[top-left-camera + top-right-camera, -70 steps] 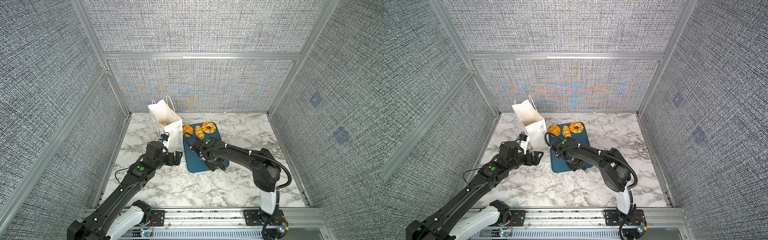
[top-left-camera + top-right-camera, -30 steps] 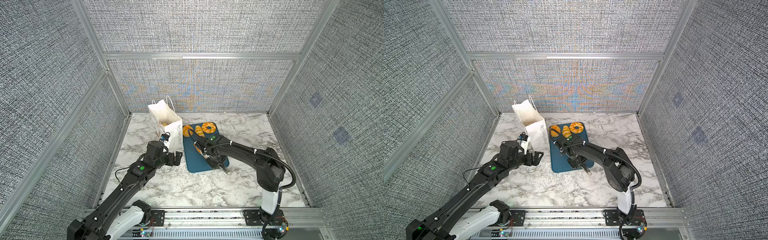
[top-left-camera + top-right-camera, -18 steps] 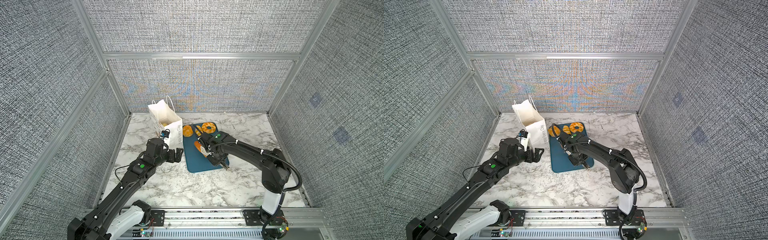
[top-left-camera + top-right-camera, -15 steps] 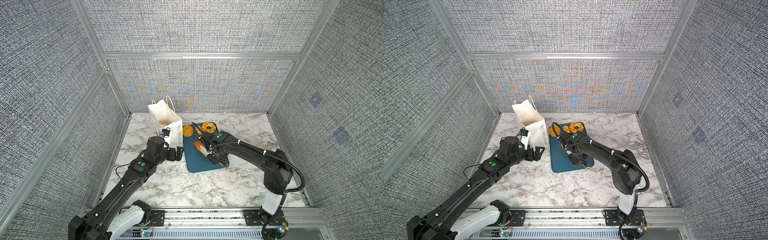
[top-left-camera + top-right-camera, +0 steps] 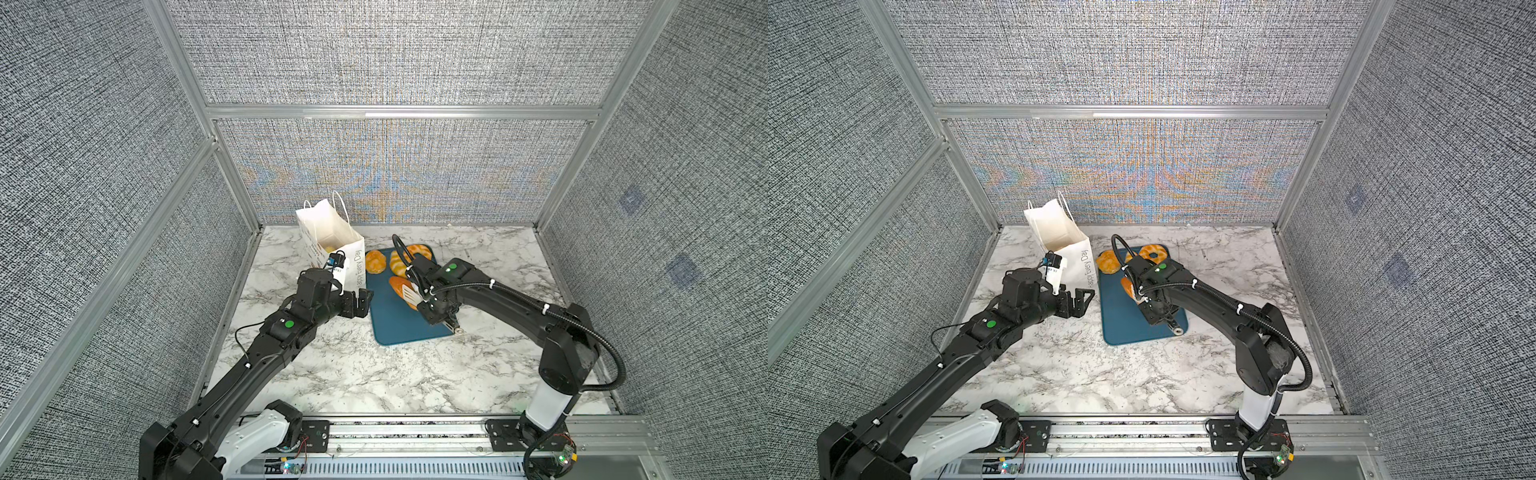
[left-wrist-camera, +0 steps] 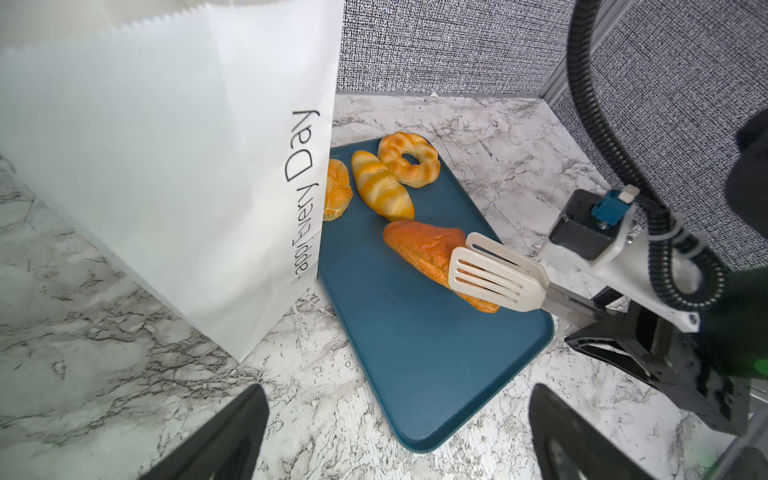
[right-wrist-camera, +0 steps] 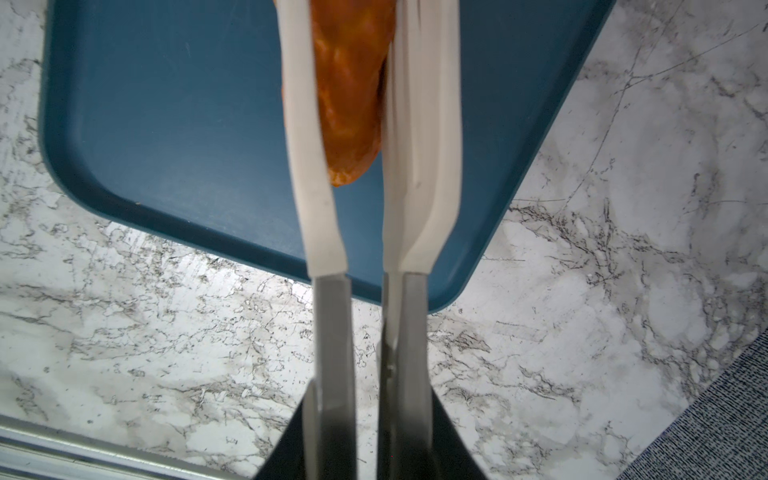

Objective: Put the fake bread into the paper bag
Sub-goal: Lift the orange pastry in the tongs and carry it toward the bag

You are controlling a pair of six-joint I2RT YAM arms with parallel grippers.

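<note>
The white paper bag (image 5: 354, 266) (image 5: 1076, 258) (image 6: 166, 145) stands open at the back left, with fake bread (image 5: 328, 248) in its bottom. A roll (image 5: 375, 262), a ridged roll (image 6: 380, 187) and a ring (image 5: 1152, 252) lie on the teal tray (image 5: 399, 328). My right gripper (image 5: 436, 309) (image 7: 370, 390) is shut on white slotted tongs (image 6: 494, 278) (image 7: 307, 145). The tong blades clamp a reddish-orange pastry (image 5: 400, 286) (image 6: 424, 249) (image 7: 349, 83) over the tray. My left gripper (image 5: 359, 301) (image 5: 1077, 303) (image 6: 397, 390) is open and holds nothing, just in front of the bag.
The tray (image 6: 415, 353) lies right of the bag on the marble table (image 5: 374, 382). Grey fabric walls with aluminium posts (image 5: 232, 174) close off the back and both sides. A metal rail (image 5: 415, 428) runs along the front edge.
The right arm has turned the tongs and brought them onto the reddish-orange pastry, with its elbow swinging right. The left gripper has crept closer to the bag and stayed open.
</note>
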